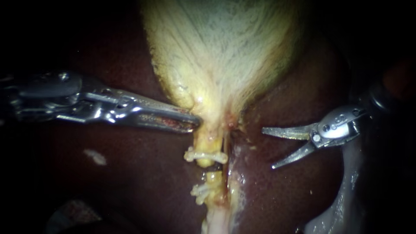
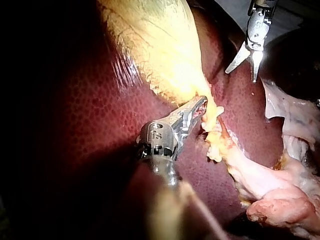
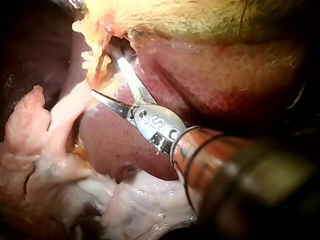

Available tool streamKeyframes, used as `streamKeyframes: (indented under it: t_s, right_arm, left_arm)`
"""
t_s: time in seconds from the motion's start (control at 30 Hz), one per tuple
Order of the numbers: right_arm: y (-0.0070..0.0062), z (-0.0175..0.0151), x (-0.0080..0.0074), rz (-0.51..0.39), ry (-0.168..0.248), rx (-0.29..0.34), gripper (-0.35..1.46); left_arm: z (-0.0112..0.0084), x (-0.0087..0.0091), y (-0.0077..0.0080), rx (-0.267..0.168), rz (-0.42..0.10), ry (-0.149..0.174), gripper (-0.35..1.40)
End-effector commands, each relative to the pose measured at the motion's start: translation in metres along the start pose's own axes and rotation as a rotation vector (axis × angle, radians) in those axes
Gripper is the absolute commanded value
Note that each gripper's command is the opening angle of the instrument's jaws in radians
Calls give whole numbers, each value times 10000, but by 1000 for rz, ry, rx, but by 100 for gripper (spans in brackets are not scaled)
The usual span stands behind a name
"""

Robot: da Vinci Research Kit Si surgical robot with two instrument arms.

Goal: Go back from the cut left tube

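Right instrument [image 1: 268, 148], centre right, blades spread, clear of cut left tube [image 1: 213, 177]; left instrument [image 1: 195, 122] clamps gallbladder [image 1: 225, 52] neck.

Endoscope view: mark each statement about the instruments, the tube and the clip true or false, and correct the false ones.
1. The pincer of the right instrument stands open. True.
2. It grips the tube. False: it holds nothing and hangs beside the tube, over the liver.
3. A white clip sits across the tube. True.
4. The gallbladder lies below that clip. False: it lies above it.
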Motion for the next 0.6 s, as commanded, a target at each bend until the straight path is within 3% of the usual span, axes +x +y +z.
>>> streamKeyframes:
  t_s: [0.03,0.17,0.6]
  right_arm:
    - [0,0,0,-1,0,1,141]
    - [0,0,0,-1,0,1,141]
    - [0,-1,0,-1,0,1,141]
  left_arm:
    - [4,2,-1,5,3,1,-35]
    - [12,7,-2,10,1,2,-35]
    - [11,5,-2,11,1,2,-35]
